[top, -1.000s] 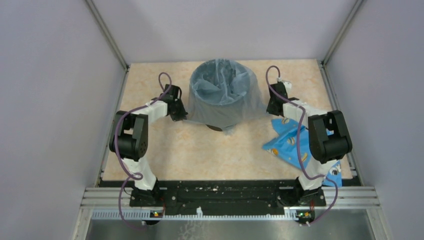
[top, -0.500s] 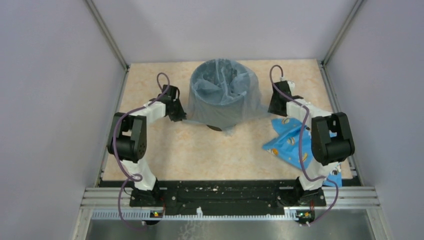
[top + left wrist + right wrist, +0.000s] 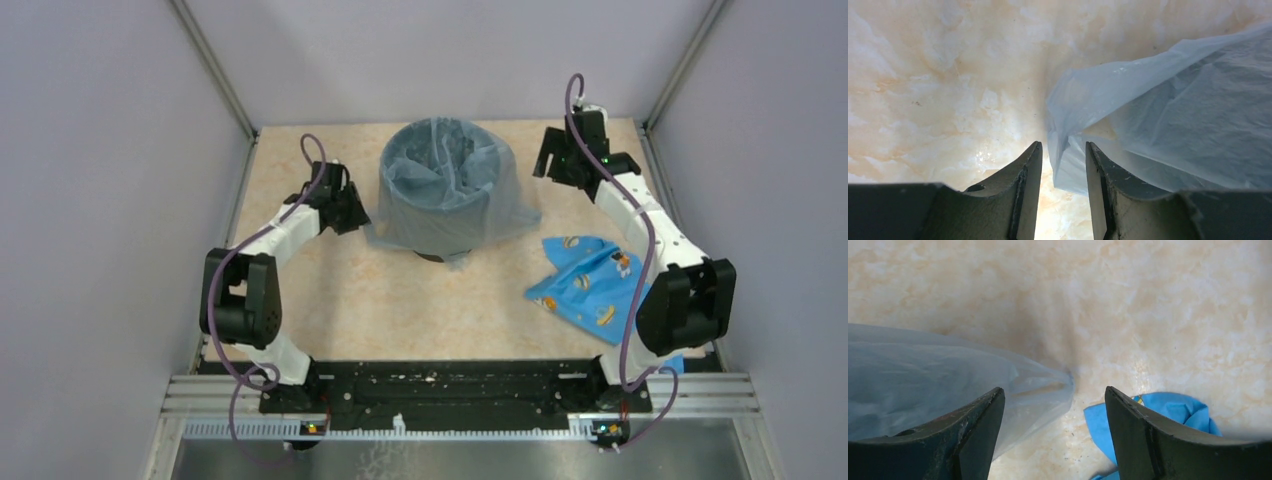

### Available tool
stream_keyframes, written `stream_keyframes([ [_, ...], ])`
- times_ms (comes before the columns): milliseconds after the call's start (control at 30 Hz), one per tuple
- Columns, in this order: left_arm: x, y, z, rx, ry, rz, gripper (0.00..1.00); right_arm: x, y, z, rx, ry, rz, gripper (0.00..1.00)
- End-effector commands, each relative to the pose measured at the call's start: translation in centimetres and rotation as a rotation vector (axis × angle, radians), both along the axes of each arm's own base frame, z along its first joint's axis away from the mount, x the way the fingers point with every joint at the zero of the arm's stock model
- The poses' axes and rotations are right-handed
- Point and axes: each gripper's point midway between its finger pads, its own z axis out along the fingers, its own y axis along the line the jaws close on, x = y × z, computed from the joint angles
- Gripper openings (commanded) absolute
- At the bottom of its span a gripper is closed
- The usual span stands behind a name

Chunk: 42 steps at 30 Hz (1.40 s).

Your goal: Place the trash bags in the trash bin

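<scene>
Left hand (image 3: 1063, 150) and right hand (image 3: 1053, 395) gape, holding nothing; the trash bag (image 3: 445, 190) drapes over the far-centre trash bin (image 3: 430, 256), its loose hem between the left fingers (image 3: 1028, 175), where withdrawal could snag it off.

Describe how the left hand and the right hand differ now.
The left hand has a narrow gap between its fingers; the right hand has a wide one. A fold of the trash bag sits in the left hand's gap; the right hand is clear of the bag, whose corner lies on the table. Shared: both are open, neither grips the bag.
</scene>
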Motion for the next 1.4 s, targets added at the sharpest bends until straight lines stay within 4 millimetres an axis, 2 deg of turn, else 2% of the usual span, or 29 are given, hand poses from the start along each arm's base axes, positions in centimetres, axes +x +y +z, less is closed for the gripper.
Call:
stream_keyframes([
  [0,0.7,0.4,4.0,0.019,-0.099,-0.012,0.43,-0.9,2.6,7.6,-0.022,-0.1,0.108,0.75],
  [133,1.1,0.5,6.0,0.022,-0.146,-0.016,0.39,-1.4,6.1,11.9,-0.033,-0.157,0.196,0.78],
  [333,2.3,-2.6,9.4,-0.098,-0.237,-0.102,0.37,-2.2,13.3,17.0,-0.037,-0.232,0.367,0.8],
  [467,2.8,-3.9,9.7,-0.131,-0.245,-0.126,0.35,-3.1,19.3,17.2,-0.036,-0.216,0.507,0.82],
  [600,3.0,-5.2,9.1,-0.15,-0.251,-0.146,0.34,-3.3,24.0,14.9,-0.05,-0.157,0.599,0.87],
  [700,2.8,-5.9,8.2,-0.155,-0.241,-0.155,0.33,-2.8,25.3,12.0,-0.07,-0.085,0.606,0.89],
  [933,2.0,-6.7,5.7,-0.175,-0.205,-0.164,0.32,-2.2,24.0,6.2,-0.186,0.023,0.563,0.97],
  [1067,1.3,-7.5,4.4,-0.186,-0.178,-0.174,0.31,-2.6,23.8,3.6,-0.205,0.079,0.574,0.99],
  [1300,0.5,-8.2,3.3,-0.196,-0.156,-0.185,0.31,-3.0,23.4,-0.6,-0.146,0.179,0.621,0.99],
  [1367,0.4,-8.3,3.2,-0.198,-0.155,-0.188,0.31,-3.1,23.4,-1.3,-0.155,0.192,0.626,0.99],
])
